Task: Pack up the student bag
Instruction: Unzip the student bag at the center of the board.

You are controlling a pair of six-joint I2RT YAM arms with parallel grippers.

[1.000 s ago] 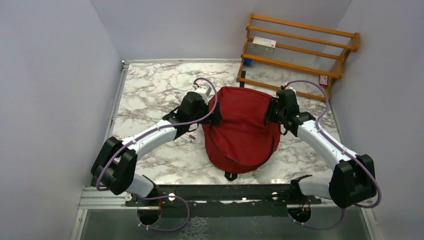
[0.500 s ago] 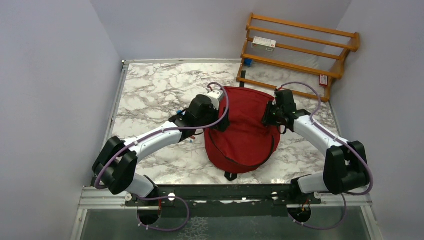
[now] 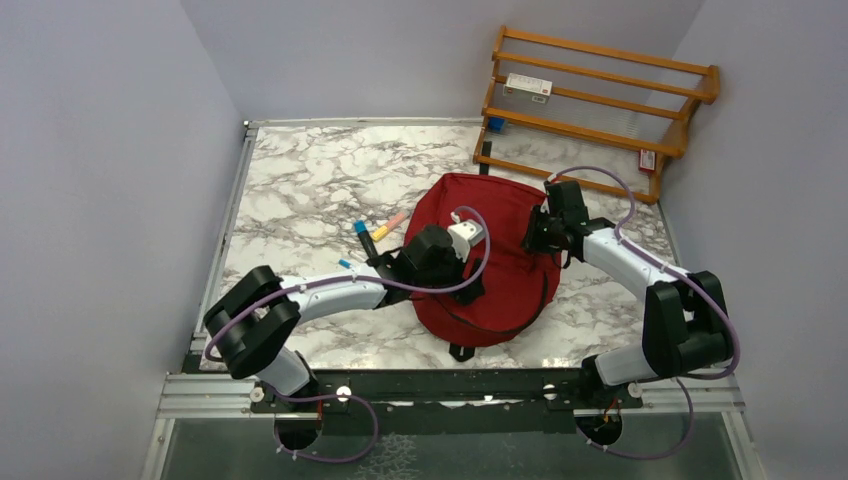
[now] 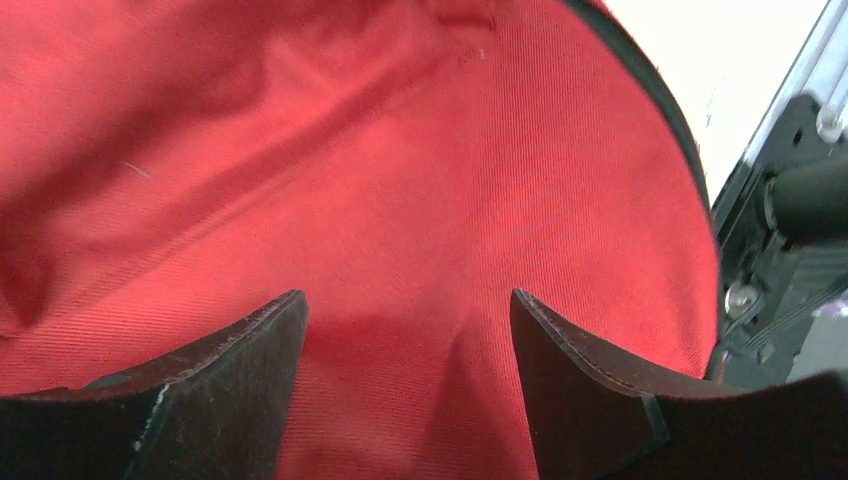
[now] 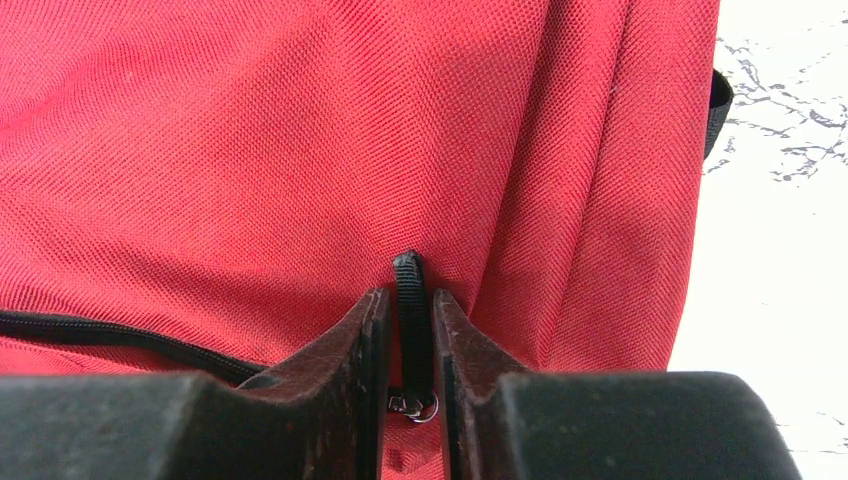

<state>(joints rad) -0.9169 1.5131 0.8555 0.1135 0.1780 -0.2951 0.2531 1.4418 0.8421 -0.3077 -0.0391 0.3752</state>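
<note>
The student bag, a large dark-red backpack, lies flat in the middle of the marble table. My left gripper hovers over its front panel; in the left wrist view the gripper is open, with only red fabric between its fingers. My right gripper is at the bag's right edge. In the right wrist view this gripper is nearly shut around the black zipper pull, which stands up between the jaws. The black zipper line runs off to the left.
Coloured markers and a small blue item lie on the table left of the bag. A wooden rack leans at the back right, holding a white box. Walls close in on both sides. A black strap sticks out below the bag.
My left arm has swung right from the bag's left edge to above its front, uncovering the markers, and its jaws have narrowed a little. My right gripper has narrowed around the zipper pull.
</note>
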